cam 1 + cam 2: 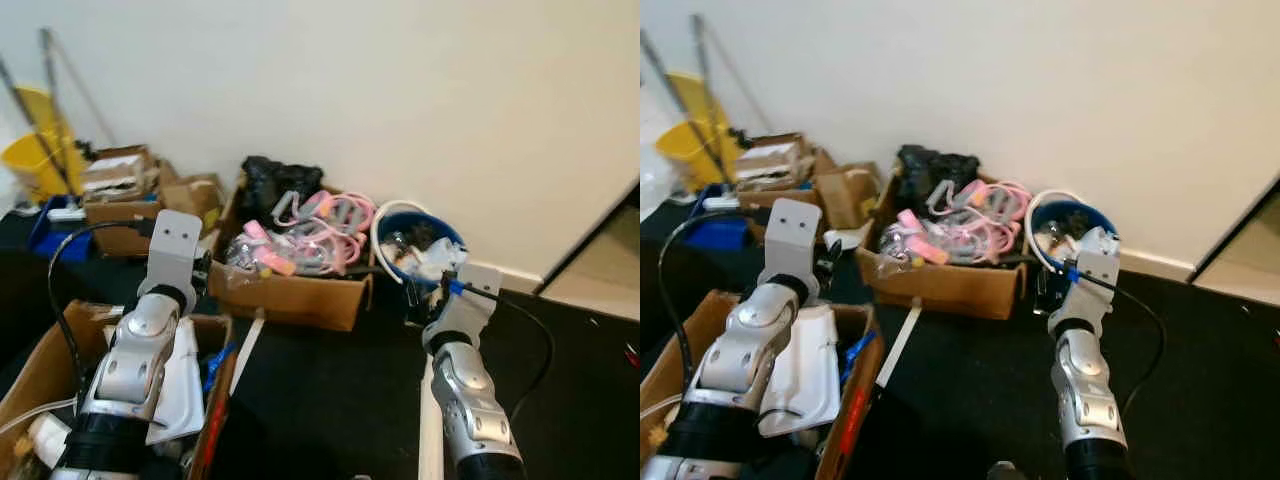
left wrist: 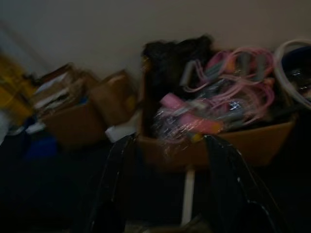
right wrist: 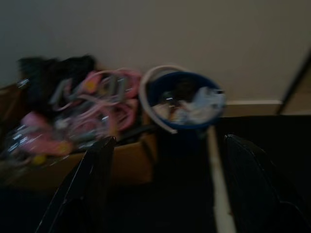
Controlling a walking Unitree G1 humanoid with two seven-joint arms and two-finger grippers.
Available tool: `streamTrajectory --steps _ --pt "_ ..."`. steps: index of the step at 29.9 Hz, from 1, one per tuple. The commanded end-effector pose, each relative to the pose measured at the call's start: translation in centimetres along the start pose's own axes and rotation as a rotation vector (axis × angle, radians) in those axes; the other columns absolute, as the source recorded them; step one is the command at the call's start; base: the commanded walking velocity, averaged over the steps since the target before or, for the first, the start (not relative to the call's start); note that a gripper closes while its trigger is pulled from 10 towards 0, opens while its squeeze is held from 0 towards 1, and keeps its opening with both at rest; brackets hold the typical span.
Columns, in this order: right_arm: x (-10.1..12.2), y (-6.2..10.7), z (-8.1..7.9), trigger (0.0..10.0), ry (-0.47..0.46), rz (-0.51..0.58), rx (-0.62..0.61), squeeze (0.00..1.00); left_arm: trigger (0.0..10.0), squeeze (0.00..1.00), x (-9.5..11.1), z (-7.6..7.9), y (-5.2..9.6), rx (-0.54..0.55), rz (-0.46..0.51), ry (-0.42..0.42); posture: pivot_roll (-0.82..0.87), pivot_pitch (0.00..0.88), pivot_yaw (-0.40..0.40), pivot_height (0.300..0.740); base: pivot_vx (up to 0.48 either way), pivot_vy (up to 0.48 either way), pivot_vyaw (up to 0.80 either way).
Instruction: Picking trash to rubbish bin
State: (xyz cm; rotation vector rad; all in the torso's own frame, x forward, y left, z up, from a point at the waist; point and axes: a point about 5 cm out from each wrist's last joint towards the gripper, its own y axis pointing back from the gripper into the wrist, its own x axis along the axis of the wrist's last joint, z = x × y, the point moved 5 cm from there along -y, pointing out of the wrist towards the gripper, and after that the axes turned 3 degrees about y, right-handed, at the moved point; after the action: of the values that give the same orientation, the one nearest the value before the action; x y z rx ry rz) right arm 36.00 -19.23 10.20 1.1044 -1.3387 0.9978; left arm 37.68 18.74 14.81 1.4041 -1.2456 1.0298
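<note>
A round blue rubbish bin (image 1: 425, 250) with a white hoop at its side sits on the black floor (image 1: 330, 390) against the white wall (image 1: 400, 90), at about 1 o'clock from the robot. It holds crumpled white and clear trash (image 3: 201, 104). Touching it on the 9 o'clock side is a wide brown cardboard box (image 1: 290, 290) packed with pink and grey plastic loops (image 1: 325, 225), crinkly clear wrap with pink things inside (image 1: 255, 255), and a black bundle (image 1: 280, 180) at the back. Further off at 10 o'clock stand two smaller brown cardboard boxes (image 1: 125, 215), one with flat papers in it, next to a blue tray (image 1: 50, 235) and a yellow mop bucket (image 1: 35, 155). Close at 8 o'clock an open brown cardboard box (image 1: 40, 375) holds a white sheet (image 1: 185, 385), a blue item and a red strip. A thin white stick (image 1: 245, 350) lies on the floor beside it. No writing can be read anywhere. The left claw (image 2: 167, 189) hangs over the floor in front of the wide box, its two black fingers spread wide with nothing between them. The right claw (image 3: 165, 189) hangs near the rubbish bin, pointing toward it, its fingers also spread wide and holding nothing. Both wrist views are dark and blurry.
</note>
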Motion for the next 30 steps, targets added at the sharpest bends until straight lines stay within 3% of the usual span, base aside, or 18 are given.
streamTrajectory --steps 1,19,25,30 --pt "-0.3 0.1 0.2 10.0 -0.011 -0.016 -0.016 0.0 10.0 0.0 -0.3 -0.1 -0.1 -0.003 -0.013 -0.014 -0.01 0.14 0.045 0.74 0.0 0.0 -0.8" --pt "0.3 -0.6 -0.2 10.0 -0.022 -0.008 -0.03 0.0 10.0 0.0 0.3 -1.1 -0.8 0.011 0.003 -0.013 -0.02 0.116 0.038 0.74 0.0 0.0 -0.8" --pt "0.1 -1.0 -0.8 10.0 -0.018 -0.019 -0.007 0.0 10.0 0.0 -0.3 -1.8 -0.5 0.036 -0.011 -0.016 -0.01 0.097 0.03 0.74 0.0 0.0 -0.8" --pt "0.1 -1.1 -0.8 10.0 -0.013 -0.023 -0.003 0.0 10.0 0.0 -0.6 -1.6 -0.6 0.036 -0.018 -0.015 -0.02 0.099 0.019 0.74 0.0 0.0 -0.8"
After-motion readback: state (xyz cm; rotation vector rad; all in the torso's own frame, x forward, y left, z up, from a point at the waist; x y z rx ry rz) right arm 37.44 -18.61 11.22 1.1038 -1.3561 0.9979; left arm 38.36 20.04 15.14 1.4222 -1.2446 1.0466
